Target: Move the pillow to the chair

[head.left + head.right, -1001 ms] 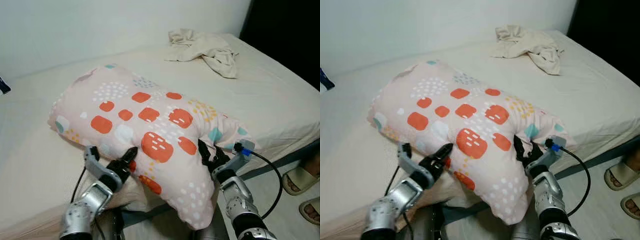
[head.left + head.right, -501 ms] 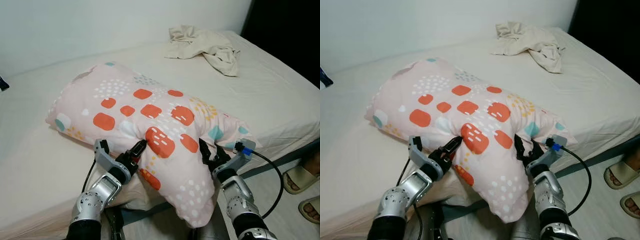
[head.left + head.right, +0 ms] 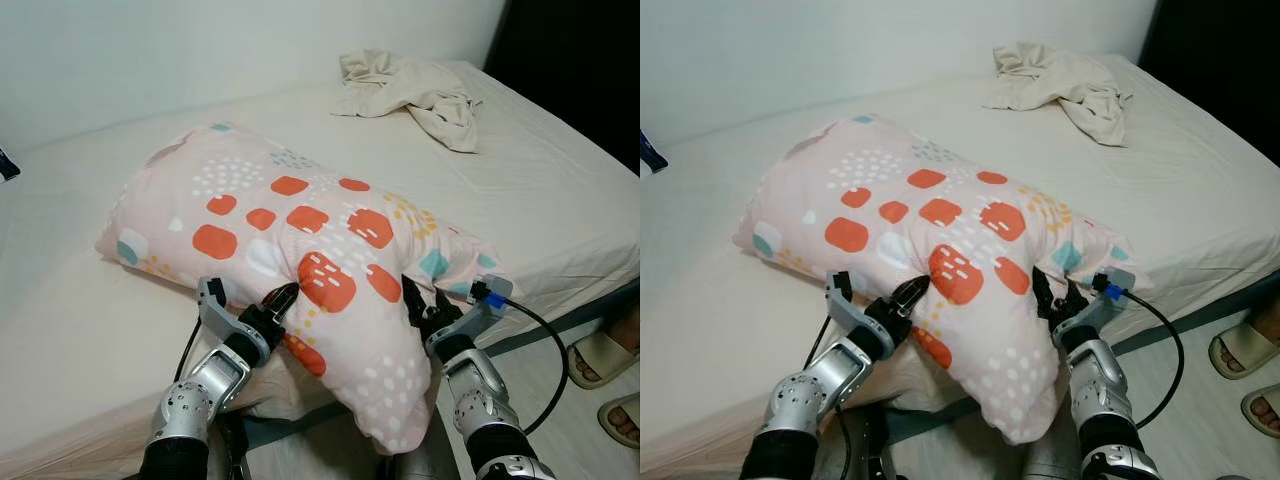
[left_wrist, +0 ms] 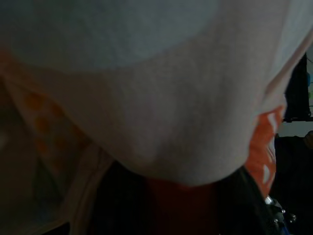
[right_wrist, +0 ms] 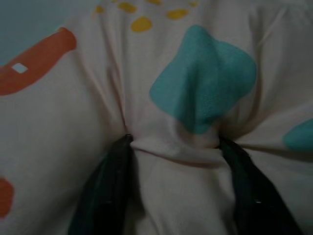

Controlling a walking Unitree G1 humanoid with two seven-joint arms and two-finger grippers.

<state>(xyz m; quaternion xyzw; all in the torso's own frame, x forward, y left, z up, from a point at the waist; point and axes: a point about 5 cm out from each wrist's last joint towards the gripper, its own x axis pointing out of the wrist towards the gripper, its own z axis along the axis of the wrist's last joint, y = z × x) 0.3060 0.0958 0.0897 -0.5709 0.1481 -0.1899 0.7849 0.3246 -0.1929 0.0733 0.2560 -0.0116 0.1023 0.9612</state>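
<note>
Since the frame a second ago, your left gripper (image 3: 281, 300) has slid in along the near edge of the bed (image 3: 560, 190) and now presses its black fingers into the pillow's (image 3: 300, 250) underside, where before it sat further out toward the near left corner. Your right gripper (image 3: 420, 305) has hardly shifted; it stays at the pillow's right side by the near edge. From the head cameras you see the patterned pillow lying across the bed, its front lobe hanging over the near edge between both arms, with a crumpled cloth (image 3: 410, 90) at the far right corner and a sandalled foot (image 3: 605, 355) on the floor. Your right wrist view adds what they miss: both fingers (image 5: 105, 186) pinch a fold of pillow fabric. Your left wrist view is dark, pillow fabric (image 4: 161, 98) close against it, so I cannot tell whether those fingers clamp.
</note>
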